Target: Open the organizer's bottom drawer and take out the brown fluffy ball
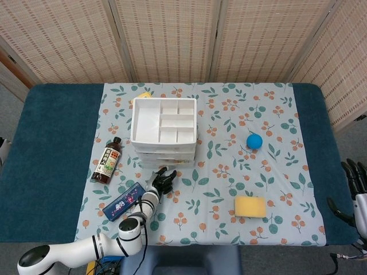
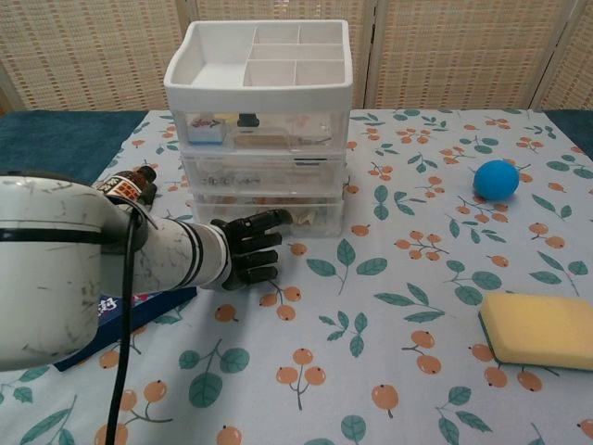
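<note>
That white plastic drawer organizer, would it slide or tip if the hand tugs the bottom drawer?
The white plastic three-drawer organizer looks light, with thin clear drawers holding small items, so it may well slide on the smooth floral cloth. It is broad and squat, so tipping seems unlikely. The left hand pulls low down, with nothing bracing the box.
</note>
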Controlling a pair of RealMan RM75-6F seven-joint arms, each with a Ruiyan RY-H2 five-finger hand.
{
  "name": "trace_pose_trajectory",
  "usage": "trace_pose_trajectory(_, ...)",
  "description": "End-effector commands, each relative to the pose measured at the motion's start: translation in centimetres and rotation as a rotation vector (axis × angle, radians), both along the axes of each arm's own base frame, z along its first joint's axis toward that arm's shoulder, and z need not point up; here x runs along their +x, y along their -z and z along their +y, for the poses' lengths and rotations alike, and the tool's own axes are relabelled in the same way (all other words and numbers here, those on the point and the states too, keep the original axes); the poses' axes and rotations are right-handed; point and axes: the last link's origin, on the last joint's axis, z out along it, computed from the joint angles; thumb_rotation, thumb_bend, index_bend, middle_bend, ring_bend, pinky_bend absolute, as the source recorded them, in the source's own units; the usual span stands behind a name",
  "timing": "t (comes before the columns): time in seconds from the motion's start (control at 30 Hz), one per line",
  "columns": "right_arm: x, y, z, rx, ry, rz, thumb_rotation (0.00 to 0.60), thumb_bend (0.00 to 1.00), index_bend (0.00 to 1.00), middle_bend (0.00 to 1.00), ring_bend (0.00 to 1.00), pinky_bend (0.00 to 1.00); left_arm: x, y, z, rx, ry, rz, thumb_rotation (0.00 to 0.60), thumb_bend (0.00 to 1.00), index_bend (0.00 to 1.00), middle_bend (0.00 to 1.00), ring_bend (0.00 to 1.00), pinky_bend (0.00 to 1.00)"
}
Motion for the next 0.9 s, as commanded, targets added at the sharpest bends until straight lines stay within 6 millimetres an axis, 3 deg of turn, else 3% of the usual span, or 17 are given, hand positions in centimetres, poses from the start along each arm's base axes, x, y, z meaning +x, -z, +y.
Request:
trace_pose_trajectory(0.03, 0.0, 0.0, 0.0, 0.000, -0.001, -0.001, 0.600, 0.30, 0.00, 0.03, 0.01, 0.07, -0.1, 0.0, -0.3, -0.007, 0.002, 0.000, 0.600, 0.41, 0.31, 0.99, 1.00, 1.00)
trace_pose_trajectory(0.1, 0.0, 0.0, 0.0, 0.001, -0.002, -0.001, 0.600, 0.30, 0.00, 0.03, 0.01, 0.07, -0.2, -0.1, -0.5, -0.011, 0.009, 0.004, 0.600, 0.41, 0.27, 0.99, 1.00, 1.00)
trace_pose_trajectory(0.27, -0.1, 0.0, 0.0, 0.001, -0.003, -0.002, 0.600, 0.30, 0.00, 0.03, 0.01, 0.07, -0.1, -0.4, -0.8, 0.001, 0.010, 0.002, 0.600, 0.40, 0.06, 0.99, 1.00, 1.00)
trace_pose_trajectory(0.33, -0.1, 0.0, 0.0, 0.002, -0.004, -0.002, 0.600, 0.31, 0.00, 0.03, 0.01, 0.07, -0.1, -0.7, -0.9, 0.011, 0.011, 0.002, 0.600, 0.40, 0.02, 0.98, 1.00, 1.00)
trace_pose_trajectory(0.63, -0.1, 0.0, -0.2, 0.001, -0.007, -0.005, 0.600, 0.31, 0.00, 0.03, 0.01, 0.07, -1.0, -2.1, -2.0, 0.004, 0.075, 0.037, 0.600, 0.40, 0.00, 0.98, 1.00, 1.00)
trace_pose_trajectory(0.9, -0.2, 0.3, -0.4, 0.012, -0.010, -0.009, 0.600, 0.31, 0.00, 0.03, 0.01, 0.07, -2.1, -4.1, -4.9, -0.069, 0.316, 0.157, 0.600, 0.40, 0.00, 0.97, 1.00, 1.00)
